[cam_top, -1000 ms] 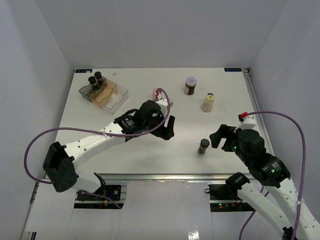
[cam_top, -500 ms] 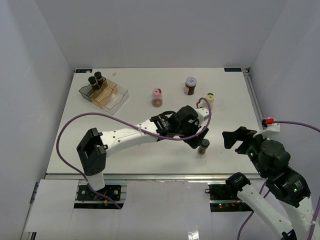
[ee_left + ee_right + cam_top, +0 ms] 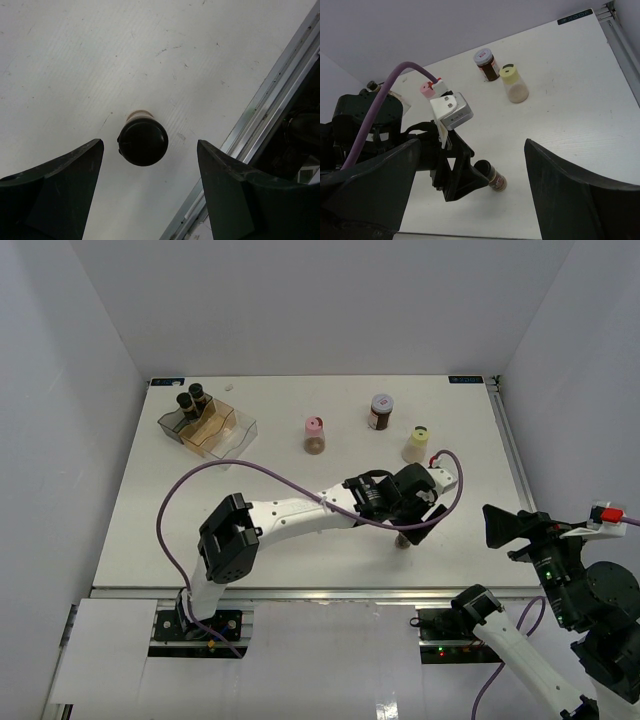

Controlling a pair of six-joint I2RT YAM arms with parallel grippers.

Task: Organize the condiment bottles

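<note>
Top view: my left claw (image 3: 407,524) hangs over the black-capped jar (image 3: 404,539) near the front edge of the table (image 3: 300,562), hiding most of it. Left wrist view: the jaws stand wide either side of the cap, not touching, so a skewed descent could tip the jar towards the rail (image 3: 260,115). Right wrist view: my right claw (image 3: 471,142), wide and empty, stands well apart, and the jar's label is unreadable.

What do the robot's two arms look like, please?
The left arm and right arm have white links and black joints, each trailing a purple cable. Their fingers are dark, broad wedges; a red tab marks the right.
</note>
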